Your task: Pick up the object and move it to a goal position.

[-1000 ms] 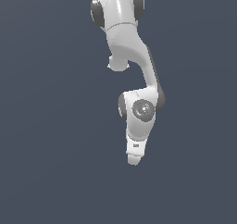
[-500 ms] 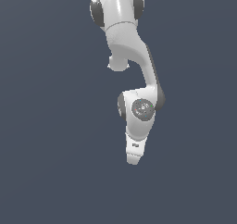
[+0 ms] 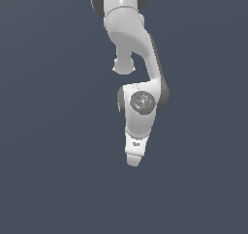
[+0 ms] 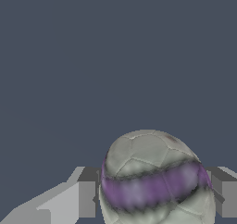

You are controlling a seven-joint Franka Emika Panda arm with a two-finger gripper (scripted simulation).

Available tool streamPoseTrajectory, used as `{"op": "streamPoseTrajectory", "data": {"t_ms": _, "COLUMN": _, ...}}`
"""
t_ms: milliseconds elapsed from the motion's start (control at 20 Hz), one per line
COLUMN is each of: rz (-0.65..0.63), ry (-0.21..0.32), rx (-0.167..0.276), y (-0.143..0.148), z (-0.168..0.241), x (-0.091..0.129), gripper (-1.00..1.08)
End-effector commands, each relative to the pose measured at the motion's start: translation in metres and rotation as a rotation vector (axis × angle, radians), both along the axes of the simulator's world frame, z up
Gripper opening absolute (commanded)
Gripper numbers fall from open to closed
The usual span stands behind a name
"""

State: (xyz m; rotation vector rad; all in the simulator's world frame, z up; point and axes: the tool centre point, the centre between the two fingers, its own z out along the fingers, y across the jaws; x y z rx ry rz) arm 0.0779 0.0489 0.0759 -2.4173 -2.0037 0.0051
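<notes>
The arm has shifted only slightly, up and to the left in the exterior view: the arm (image 3: pixel 140 107) hangs toward six o'clock as before, its gripper (image 4: pixel 155 197) clamped on the purple-banded ball (image 4: pixel 155 181).

Under the arm there is only a flat, even slate-blue ground (image 3: pixel 53 180) that fills both views from edge to edge, with no seam, rim or marking. Whether it is a floor or a worktop cannot be told. No separate thing can be made out resting on it.
</notes>
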Motion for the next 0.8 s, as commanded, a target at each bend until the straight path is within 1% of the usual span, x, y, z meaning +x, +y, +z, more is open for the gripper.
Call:
{"op": "streamPoseTrajectory", "data": {"t_ms": 0, "rz": -0.001, "ry": -0.003, "rx": -0.001, "y": -0.011, "z": 0.018, "x": -0.004, "gripper": -1.00}}
{"op": "streamPoseTrajectory", "data": {"t_ms": 200, "rz": 0.000, "ry": -0.003, "rx": -0.002, "y": -0.033, "z": 0.054, "x": -0.014, "gripper": -1.00}}
{"op": "streamPoseTrajectory", "data": {"t_ms": 750, "rz": 0.001, "ry": -0.003, "rx": -0.001, "y": -0.101, "z": 0.169, "x": -0.044, "gripper": -1.00}}
